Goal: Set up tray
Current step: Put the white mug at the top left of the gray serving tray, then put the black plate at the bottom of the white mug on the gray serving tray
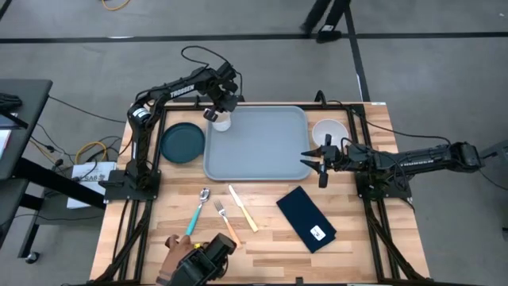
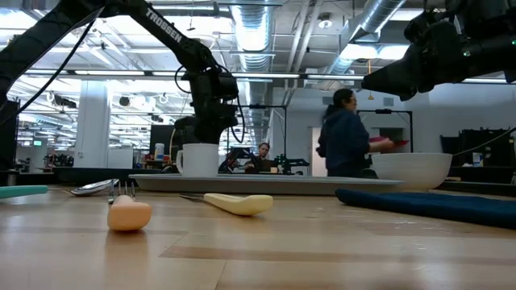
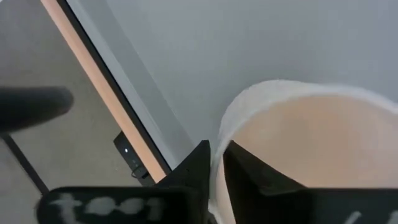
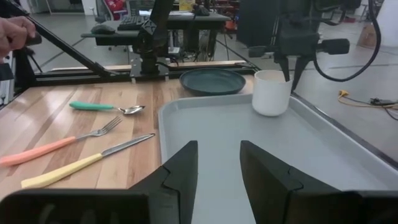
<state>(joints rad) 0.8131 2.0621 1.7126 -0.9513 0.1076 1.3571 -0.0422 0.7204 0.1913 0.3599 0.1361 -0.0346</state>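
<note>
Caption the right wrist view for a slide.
Right gripper open over the tray; left gripper at the white cup's rim.

Cup (image 3: 298, 149) cut off at right and bottom of the left wrist frame, blurred at the rim. Tray (image 4: 249, 134) running out past the bottom right of the right wrist frame. Hand (image 4: 15, 31) clipped at upper left. Label on napkin (image 1: 317, 233) too small to read.

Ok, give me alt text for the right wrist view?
The right pincer hovers open over the near edge of the grey tray. At the tray's far corner the left pincer pinches a white cup's rim.
</note>
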